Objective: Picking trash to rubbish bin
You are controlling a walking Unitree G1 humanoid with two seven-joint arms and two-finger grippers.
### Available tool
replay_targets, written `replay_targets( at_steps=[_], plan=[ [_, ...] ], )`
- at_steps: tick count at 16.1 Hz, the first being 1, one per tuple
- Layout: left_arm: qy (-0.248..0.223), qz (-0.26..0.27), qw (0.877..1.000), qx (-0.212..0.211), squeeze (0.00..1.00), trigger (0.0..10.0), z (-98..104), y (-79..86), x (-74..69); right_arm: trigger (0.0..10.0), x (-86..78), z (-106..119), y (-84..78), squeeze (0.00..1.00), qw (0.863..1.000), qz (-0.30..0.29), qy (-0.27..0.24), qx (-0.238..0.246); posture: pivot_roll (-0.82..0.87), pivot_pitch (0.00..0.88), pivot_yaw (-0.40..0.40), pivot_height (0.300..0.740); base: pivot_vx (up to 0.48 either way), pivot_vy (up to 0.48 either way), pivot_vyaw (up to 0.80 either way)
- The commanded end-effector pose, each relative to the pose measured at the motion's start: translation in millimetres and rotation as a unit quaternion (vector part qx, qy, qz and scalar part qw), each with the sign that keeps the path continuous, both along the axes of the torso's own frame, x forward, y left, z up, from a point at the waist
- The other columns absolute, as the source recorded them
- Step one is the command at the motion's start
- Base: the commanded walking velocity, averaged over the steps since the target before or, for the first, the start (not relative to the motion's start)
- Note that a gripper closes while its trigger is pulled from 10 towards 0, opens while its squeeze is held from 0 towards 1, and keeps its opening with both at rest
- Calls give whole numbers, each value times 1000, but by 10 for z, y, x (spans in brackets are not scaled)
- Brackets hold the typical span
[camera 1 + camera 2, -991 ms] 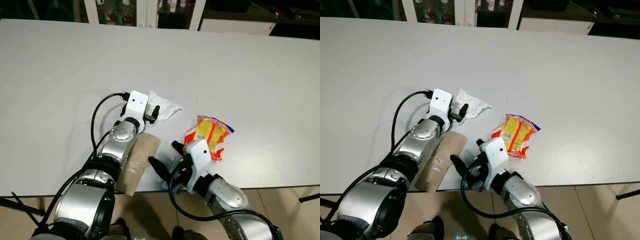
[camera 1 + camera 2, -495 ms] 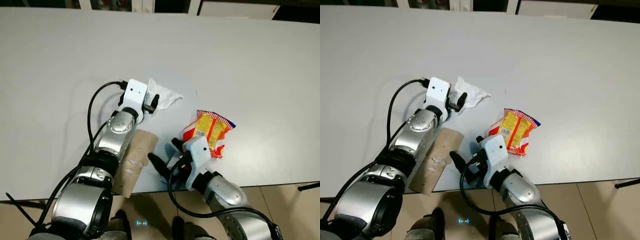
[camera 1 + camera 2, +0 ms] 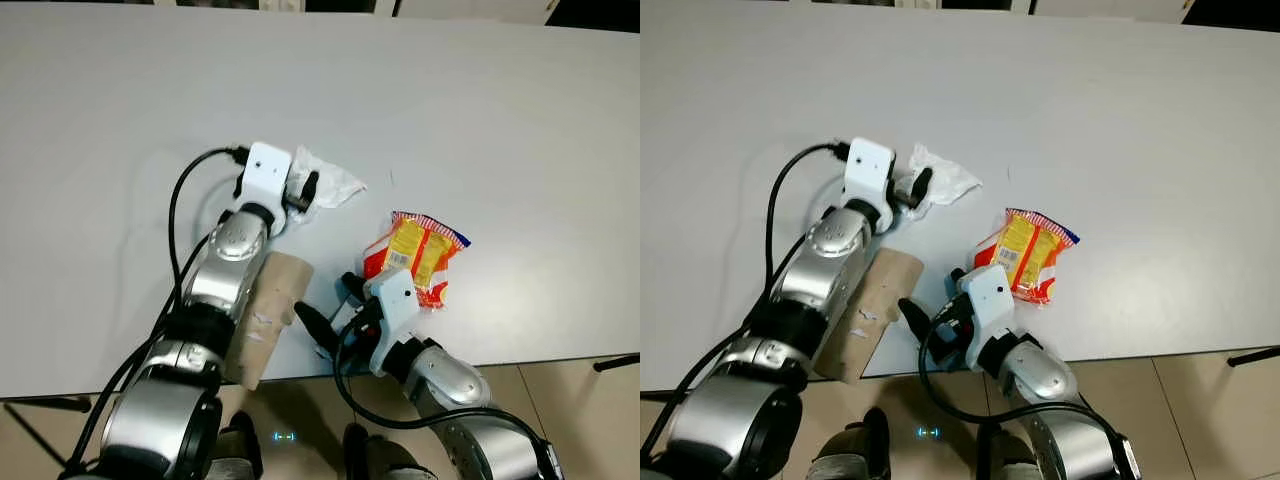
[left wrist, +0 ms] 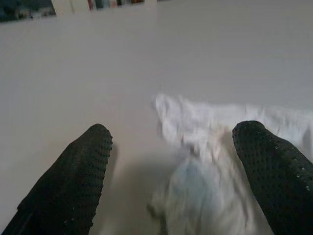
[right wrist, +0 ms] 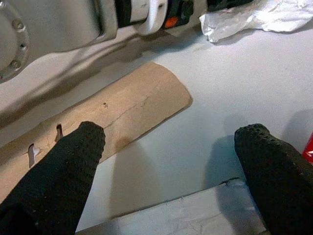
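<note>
On the white tabletop, the left gripper reaches a crumpled white wrapper — its wrist view shows the fingers spread wide, one on the paper, one on bare surface. One brown cardboard tube lies beside the left forearm at the near edge. The right gripper sits spread too, holding nothing — its wrist view reveals a flat white scrap beneath. One orange snack packet lies just right.

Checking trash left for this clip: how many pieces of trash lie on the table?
4: crumpled white wrapper at the left pincer, brown cardboard tube beside the left arm, snack packet ahead of the right pincer, flat white scrap beneath it. Arms may hide more.
</note>
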State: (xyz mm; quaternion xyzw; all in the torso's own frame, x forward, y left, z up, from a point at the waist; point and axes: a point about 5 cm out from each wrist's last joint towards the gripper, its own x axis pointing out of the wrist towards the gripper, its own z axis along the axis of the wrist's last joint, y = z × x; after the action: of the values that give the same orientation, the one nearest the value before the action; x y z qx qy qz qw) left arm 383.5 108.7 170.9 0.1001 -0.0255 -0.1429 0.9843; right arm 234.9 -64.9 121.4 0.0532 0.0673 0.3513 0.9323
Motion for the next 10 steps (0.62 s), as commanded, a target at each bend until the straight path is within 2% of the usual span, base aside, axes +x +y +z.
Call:
replay_targets(
  at_steps=[1, 5, 10],
  plan=[
    [-2, -4, 1000, -7, 0, 10000, 23, 13, -15, 10000, 3, -36, -23, 0, 1000, -7, 7, 0, -124, 238, -71, 740, 0, 0, 0],
    [-19, -1, 1000, -25, 0, 10000, 128, 12, -17, 10000, -5, -39, -22, 0, 1000, -5, 6, 1, -127, 228, -71, 740, 0, 0, 0],
    [-29, -30, 998, -50, 0, 10000, 221, -120, -23, 10000, -30, -48, -18, 0, 1000, -8, 6, 2, -137, 222, -58, 740, 0, 0, 0]
  ],
)
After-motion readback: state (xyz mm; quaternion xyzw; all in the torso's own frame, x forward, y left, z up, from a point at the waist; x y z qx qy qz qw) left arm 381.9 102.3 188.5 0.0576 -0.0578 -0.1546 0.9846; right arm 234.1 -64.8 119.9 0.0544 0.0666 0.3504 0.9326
